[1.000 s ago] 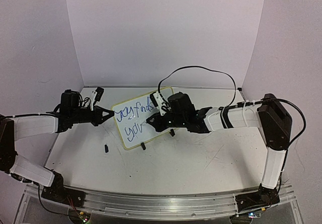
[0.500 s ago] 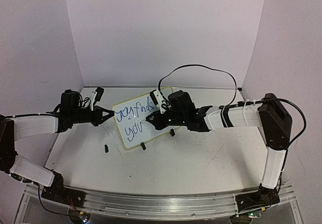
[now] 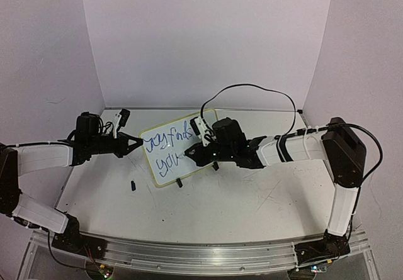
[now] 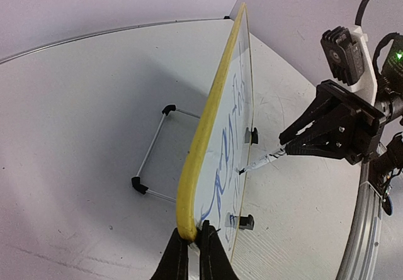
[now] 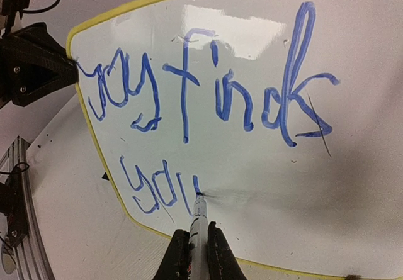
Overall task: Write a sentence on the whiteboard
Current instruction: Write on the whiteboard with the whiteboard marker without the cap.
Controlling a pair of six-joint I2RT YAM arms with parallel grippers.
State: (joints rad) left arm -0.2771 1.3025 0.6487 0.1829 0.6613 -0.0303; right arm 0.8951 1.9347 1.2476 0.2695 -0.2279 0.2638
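The white table carries the whiteboard, which stands tilted on its black clip feet toward eleven o'clock of the tabletop's middle, with two lines of blue handwriting on its face. The left gripper pinches the board's yellow-green frame at its nine o'clock edge. The right gripper, reaching in from three o'clock, is clamped on a marker whose tip touches the board at the end of the lower line.

place: robotics lab | cues: aluminium rail, white backdrop, scuffed white table
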